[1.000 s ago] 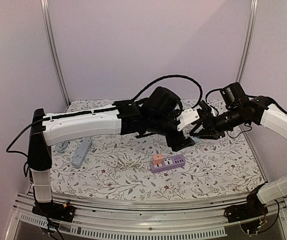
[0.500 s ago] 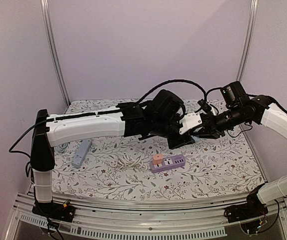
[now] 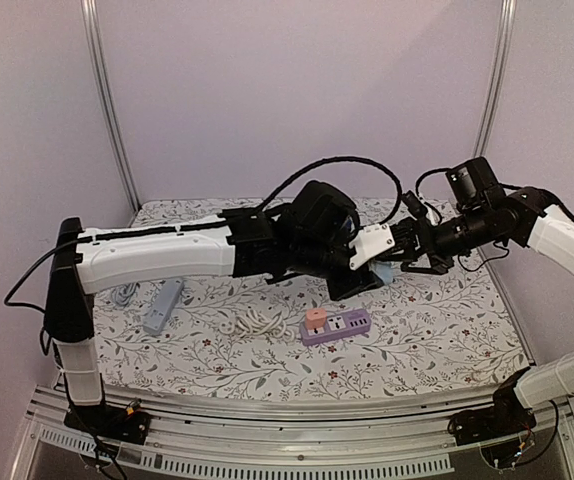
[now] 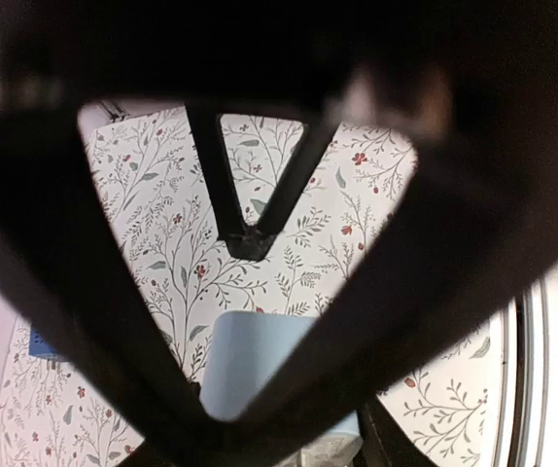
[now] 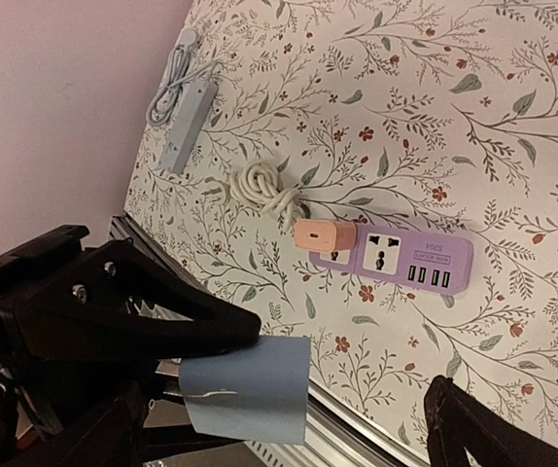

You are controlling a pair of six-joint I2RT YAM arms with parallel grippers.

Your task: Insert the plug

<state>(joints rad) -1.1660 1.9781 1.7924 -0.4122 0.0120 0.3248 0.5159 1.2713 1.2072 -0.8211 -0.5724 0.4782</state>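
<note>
The plug (image 3: 385, 272) is a light blue block held in the air above the floral table. My left gripper (image 3: 375, 276) is shut on it. In the left wrist view the plug (image 4: 250, 360) sits between my dark, blurred fingers (image 4: 94, 321). In the right wrist view the left arm's black fingers (image 5: 177, 326) clamp one end of the plug (image 5: 250, 384). My right gripper (image 3: 405, 262) faces it from the right and stands open, with one finger (image 5: 493, 428) well apart from the plug. A purple power strip (image 3: 339, 326) lies on the table below.
A pink adapter (image 5: 323, 236) is plugged into the purple strip's (image 5: 396, 258) left end. Left of it lie a coiled white cable (image 3: 252, 322) and a grey-blue power strip (image 3: 164, 305). The table's metal front rail (image 3: 297, 410) runs along the near edge.
My left gripper closed on the plug, then my right gripper opened and let go of it. Both arms shifted slightly.
</note>
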